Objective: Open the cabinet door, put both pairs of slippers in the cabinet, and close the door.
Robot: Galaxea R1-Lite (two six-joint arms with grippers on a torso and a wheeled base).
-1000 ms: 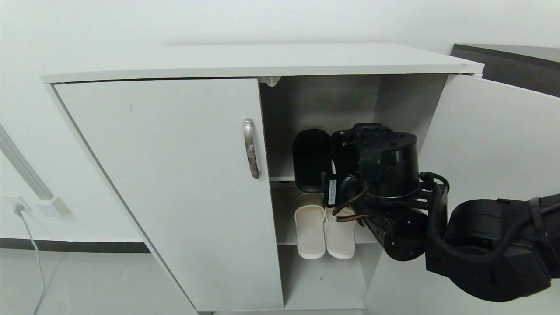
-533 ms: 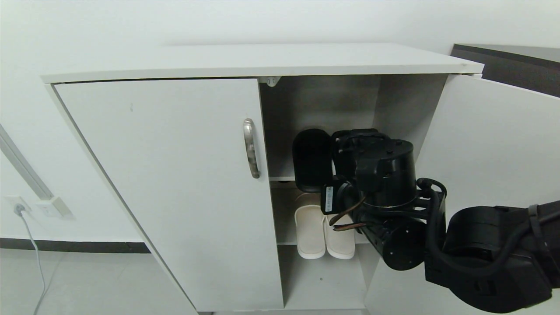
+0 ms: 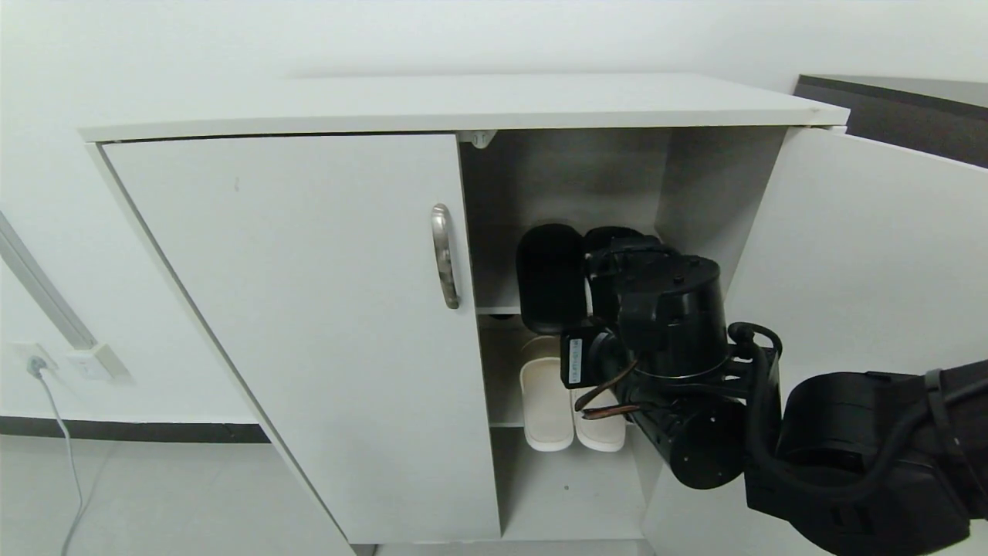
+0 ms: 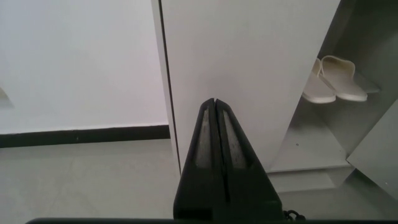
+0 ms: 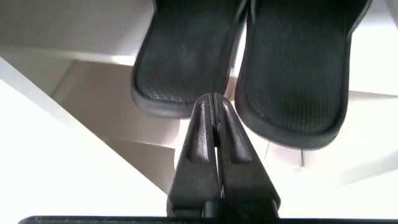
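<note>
black slippers (image 3: 549,278) side by side on upper shelf (image 3: 494,310), long axis near-to-far, heels nearest, right tool (image 5: 214,99) clenched empty just before the heels, left tool (image 4: 214,102) clenched too

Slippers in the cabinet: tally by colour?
Black slippers: 2
White slippers: 2
Total: 4
</note>
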